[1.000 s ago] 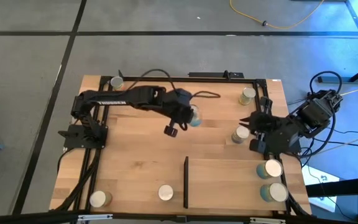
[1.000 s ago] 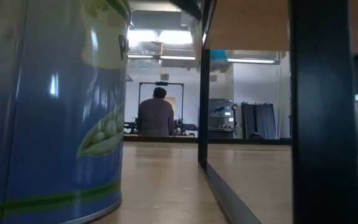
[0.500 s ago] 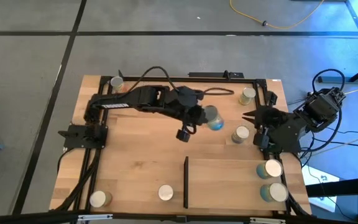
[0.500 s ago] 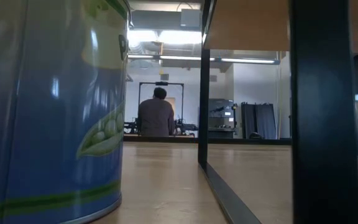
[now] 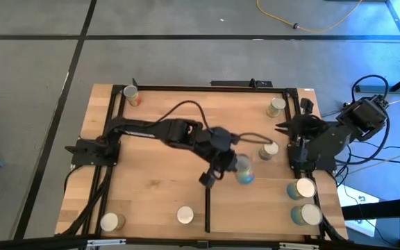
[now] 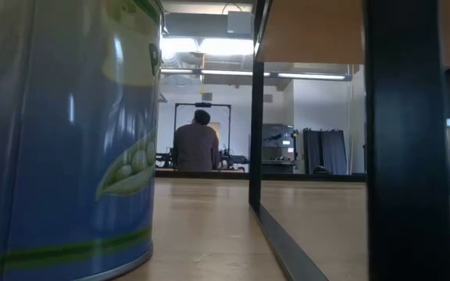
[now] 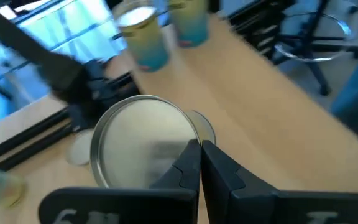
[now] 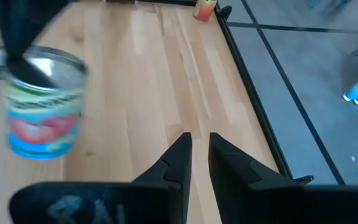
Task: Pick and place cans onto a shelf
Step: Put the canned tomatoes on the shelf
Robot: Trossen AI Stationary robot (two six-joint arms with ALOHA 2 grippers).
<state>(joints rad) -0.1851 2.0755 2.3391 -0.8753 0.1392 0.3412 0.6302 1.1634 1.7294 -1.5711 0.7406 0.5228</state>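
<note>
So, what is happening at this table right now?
The left end effector is shut on a can by its rim and carries it toward the shelf, where two cans already stand. The right end effector waits at the right side, empty. Other cans stand on the tabletop.

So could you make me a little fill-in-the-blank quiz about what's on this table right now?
1. The left hand is carrying a ____ toward the shelf.
2. On the shelf's right end stand ____ cans.
3. The right hand holds ____.
4. In the low view, a person sits far off with their ____ to the camera.

Missing words: can; two; nothing; back
</note>
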